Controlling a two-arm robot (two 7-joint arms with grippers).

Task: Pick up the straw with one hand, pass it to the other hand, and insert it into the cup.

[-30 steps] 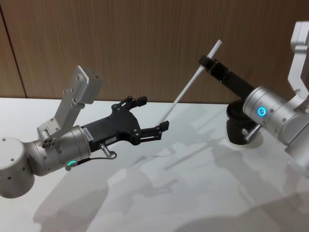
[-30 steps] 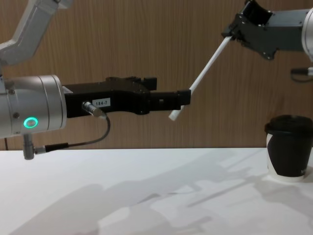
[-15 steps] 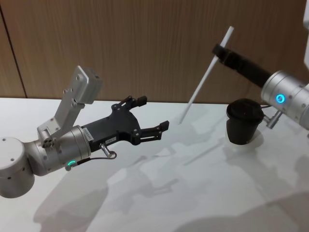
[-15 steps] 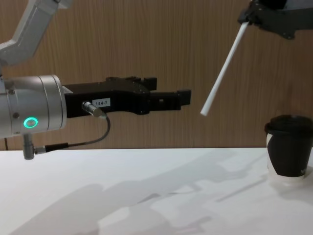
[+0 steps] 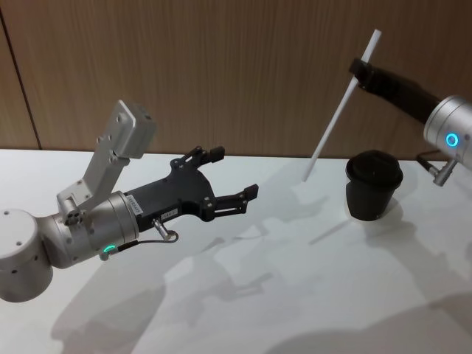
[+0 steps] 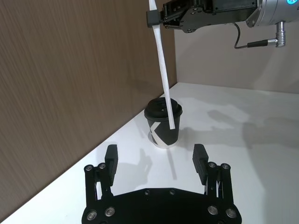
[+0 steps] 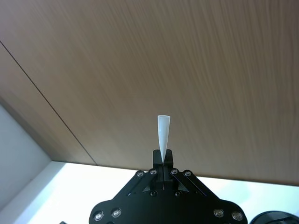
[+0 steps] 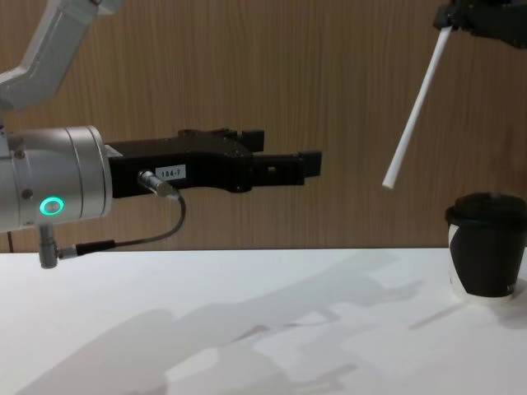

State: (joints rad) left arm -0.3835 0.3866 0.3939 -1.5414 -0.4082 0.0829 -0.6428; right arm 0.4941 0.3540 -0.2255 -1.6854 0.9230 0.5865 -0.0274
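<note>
The white straw (image 5: 335, 118) hangs slanted in the air, and my right gripper (image 5: 358, 70) is shut on it near its top end. Its lower tip sits up and to the left of the black lidded cup (image 5: 374, 184), clear of the lid. From the chest, the straw (image 8: 416, 111) slants down and to the left from the right gripper (image 8: 449, 18). My left gripper (image 5: 236, 173), labelled 184-7, is open and holds nothing, well left of the straw. In the left wrist view it (image 6: 155, 151) faces the cup (image 6: 163, 126) and the straw (image 6: 162, 70).
The white table (image 5: 295, 295) runs up to a wood-panelled wall (image 5: 243, 66) close behind the cup. The left arm's silver wrist (image 8: 49, 185) hovers above the table at the left.
The right gripper has carried the straw up and to the right, away from the left gripper's fingers and toward the cup. The left arm has stayed still and open.
</note>
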